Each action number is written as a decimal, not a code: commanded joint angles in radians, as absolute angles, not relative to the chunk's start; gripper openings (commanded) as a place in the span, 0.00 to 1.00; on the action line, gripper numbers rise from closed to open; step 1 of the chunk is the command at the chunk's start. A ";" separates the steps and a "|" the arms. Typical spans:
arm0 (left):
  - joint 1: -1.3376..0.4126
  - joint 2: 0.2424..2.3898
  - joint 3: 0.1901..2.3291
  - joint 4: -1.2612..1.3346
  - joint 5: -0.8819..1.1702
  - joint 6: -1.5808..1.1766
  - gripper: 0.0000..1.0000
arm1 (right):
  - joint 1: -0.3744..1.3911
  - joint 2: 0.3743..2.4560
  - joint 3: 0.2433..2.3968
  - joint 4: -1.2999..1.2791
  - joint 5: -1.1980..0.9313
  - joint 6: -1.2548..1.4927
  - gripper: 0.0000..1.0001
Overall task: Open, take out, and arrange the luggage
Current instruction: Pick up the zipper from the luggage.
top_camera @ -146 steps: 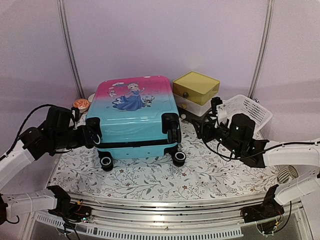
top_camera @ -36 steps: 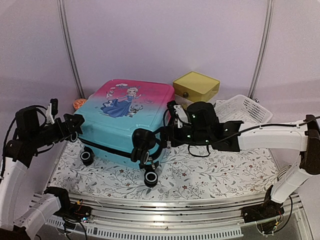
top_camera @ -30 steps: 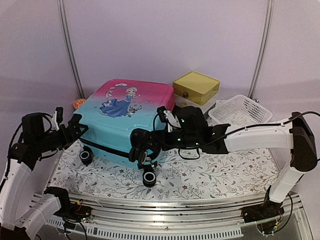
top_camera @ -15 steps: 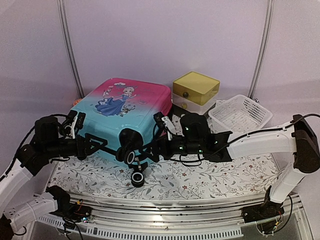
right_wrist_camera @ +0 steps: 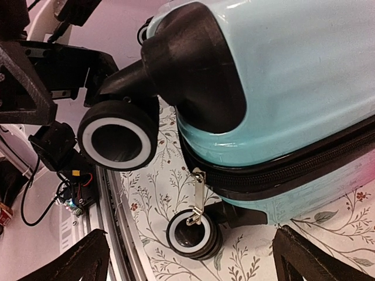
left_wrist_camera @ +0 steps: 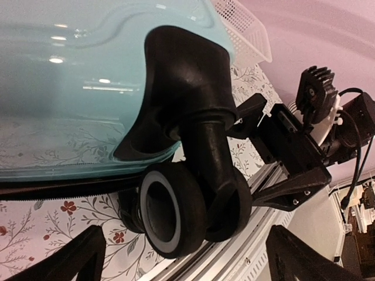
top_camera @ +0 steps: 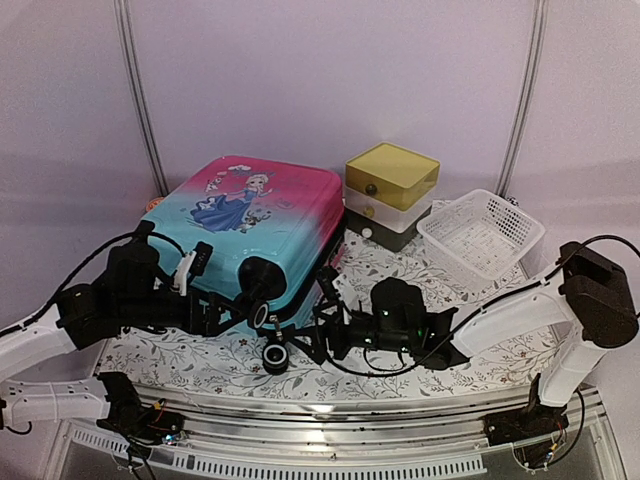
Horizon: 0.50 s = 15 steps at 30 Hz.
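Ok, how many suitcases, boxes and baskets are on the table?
Suitcase: 1
Yellow-topped box: 1
White basket: 1
Total: 3

Robot lab booth, plain lilac walls (top_camera: 330,70), floral tablecloth (top_camera: 485,378)

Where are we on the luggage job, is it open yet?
Not open yet. Done: only that the luggage lies print-up, a wheeled corner toward the arms. In hand: left gripper and right gripper, both open, flank the near wheel, holding nothing; the zipper pull hangs free. Left: unzip the closed zipper band, lift the lid, take out and arrange whatever is inside.
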<state>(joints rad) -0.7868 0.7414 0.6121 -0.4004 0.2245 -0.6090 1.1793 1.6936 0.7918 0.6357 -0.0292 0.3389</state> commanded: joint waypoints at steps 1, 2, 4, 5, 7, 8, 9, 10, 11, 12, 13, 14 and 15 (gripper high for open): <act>-0.828 0.738 0.617 -0.369 0.128 -0.593 0.98 | 1.181 1.763 0.798 0.816 0.052 0.310 0.99; -0.830 0.734 0.616 -0.369 0.124 -0.594 0.98 | 1.182 1.763 0.781 0.859 0.053 0.302 0.99; -0.835 0.724 0.607 -0.361 0.125 -0.597 0.98 | 1.181 1.757 0.721 1.003 0.054 0.288 0.99; -0.837 0.719 0.600 -0.354 0.130 -0.595 0.98 | 1.181 1.760 0.679 1.094 0.054 0.275 0.99; -0.841 0.711 0.587 -0.341 0.136 -0.592 0.98 | 1.182 1.781 0.597 1.298 0.062 0.260 0.99; -0.842 0.708 0.581 -0.335 0.143 -0.583 0.98 | 1.181 1.803 0.562 1.408 0.077 0.255 0.99; -0.844 0.705 0.577 -0.327 0.150 -0.572 0.98 | 1.181 1.833 0.531 1.510 0.109 0.264 0.99; -0.846 0.702 0.573 -0.323 0.151 -0.570 0.98 | 1.179 1.867 0.493 1.600 0.139 0.300 0.99; -0.847 0.699 0.571 -0.323 0.150 -0.568 0.98 | 1.172 1.901 0.466 1.704 0.130 0.333 0.99; -0.847 0.697 0.571 -0.322 0.148 -0.569 0.98 | 1.160 1.930 0.449 1.793 0.091 0.367 0.99; -0.848 0.695 0.570 -0.321 0.147 -0.569 0.98 | 1.154 1.946 0.446 1.825 0.071 0.379 0.99; -0.848 0.695 0.569 -0.320 0.146 -0.569 0.98 | 1.153 1.946 0.450 1.803 0.068 0.393 0.99; -0.847 0.695 0.569 -0.319 0.143 -0.570 0.98 | 1.153 1.941 0.459 1.757 0.061 0.402 0.99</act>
<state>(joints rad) -0.8371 0.7052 0.5812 -0.3534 0.1482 -0.5903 1.1671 1.9110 0.4656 1.4532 0.0742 0.3309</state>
